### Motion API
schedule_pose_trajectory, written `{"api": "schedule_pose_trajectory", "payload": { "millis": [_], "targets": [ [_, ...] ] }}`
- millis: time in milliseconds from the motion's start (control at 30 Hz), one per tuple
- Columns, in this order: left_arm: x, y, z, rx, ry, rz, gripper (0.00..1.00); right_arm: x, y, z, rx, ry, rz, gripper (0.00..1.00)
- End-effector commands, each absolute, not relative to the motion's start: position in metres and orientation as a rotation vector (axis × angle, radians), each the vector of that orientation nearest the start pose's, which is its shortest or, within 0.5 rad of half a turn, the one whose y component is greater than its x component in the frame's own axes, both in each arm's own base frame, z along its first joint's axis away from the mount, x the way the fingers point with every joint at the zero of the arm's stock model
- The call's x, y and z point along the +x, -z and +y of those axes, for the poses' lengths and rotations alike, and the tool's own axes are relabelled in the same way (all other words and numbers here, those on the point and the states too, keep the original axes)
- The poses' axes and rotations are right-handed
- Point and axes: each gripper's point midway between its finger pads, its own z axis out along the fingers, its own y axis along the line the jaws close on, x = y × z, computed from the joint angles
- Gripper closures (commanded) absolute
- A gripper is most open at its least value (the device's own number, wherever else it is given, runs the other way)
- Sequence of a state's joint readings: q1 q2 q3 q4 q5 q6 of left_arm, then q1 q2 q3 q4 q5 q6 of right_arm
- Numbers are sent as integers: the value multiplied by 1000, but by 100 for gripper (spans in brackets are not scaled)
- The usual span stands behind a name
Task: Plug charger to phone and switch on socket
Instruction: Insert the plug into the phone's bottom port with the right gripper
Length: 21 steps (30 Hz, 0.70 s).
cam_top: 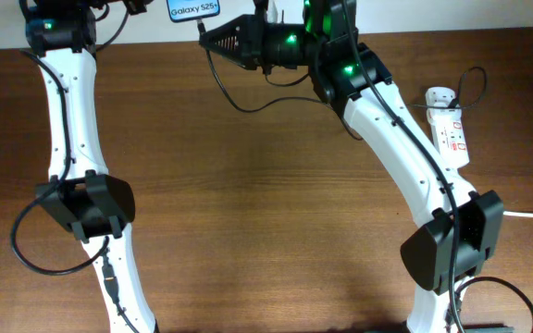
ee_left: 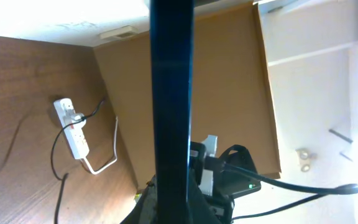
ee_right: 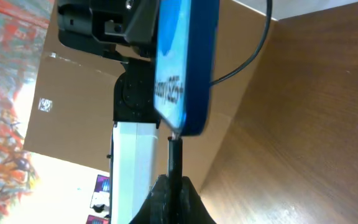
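Your right claw (ee_right: 169, 194) is pressed together on the charger (ee_right: 174, 155), pinching the small black plug so it sticks straight out past the fingertips. Right at the end of that plug sits the phone (ee_right: 188, 62), its blue screen visible to you, and the plug tip meets the phone's near edge. Whether it is seated in the port, you cannot tell from here. On the far side of the phone from your right claw, your left claw (ee_right: 143, 25) is clamped on it, holding it clear of the wooden table (cam_top: 248, 185). From overhead, the phone (cam_top: 194, 9) shows just beyond the right claw's tip (cam_top: 204, 39). The charger's thin black cable (cam_top: 234, 97) drops from that tip in a loose loop and runs back under the right arm. The socket (cam_top: 450, 129) lies well behind the right claw, flat on the table beside that arm's forearm, with the white adapter (cam_top: 438, 95) plugged in at one end. Its red switches are too small to read.
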<state>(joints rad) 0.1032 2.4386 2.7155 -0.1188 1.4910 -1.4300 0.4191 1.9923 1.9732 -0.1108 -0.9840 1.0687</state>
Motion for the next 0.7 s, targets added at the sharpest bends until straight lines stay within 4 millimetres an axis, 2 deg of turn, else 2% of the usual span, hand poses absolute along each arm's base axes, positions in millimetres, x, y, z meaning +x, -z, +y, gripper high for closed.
{"api": "schedule_pose_trajectory", "payload": {
  "millis": [0, 233, 667],
  "targets": [
    [537, -434, -114, 154, 1939, 1972, 100, 428, -405, 354, -297, -1876, 1995, 96],
    [537, -433, -114, 70, 1993, 2011, 100, 428, -402, 354, -283, -1875, 2011, 96],
    [536, -435, -114, 120, 1967, 1989, 100, 435, -403, 353, -232, -1861, 2007, 96]
  ]
}}
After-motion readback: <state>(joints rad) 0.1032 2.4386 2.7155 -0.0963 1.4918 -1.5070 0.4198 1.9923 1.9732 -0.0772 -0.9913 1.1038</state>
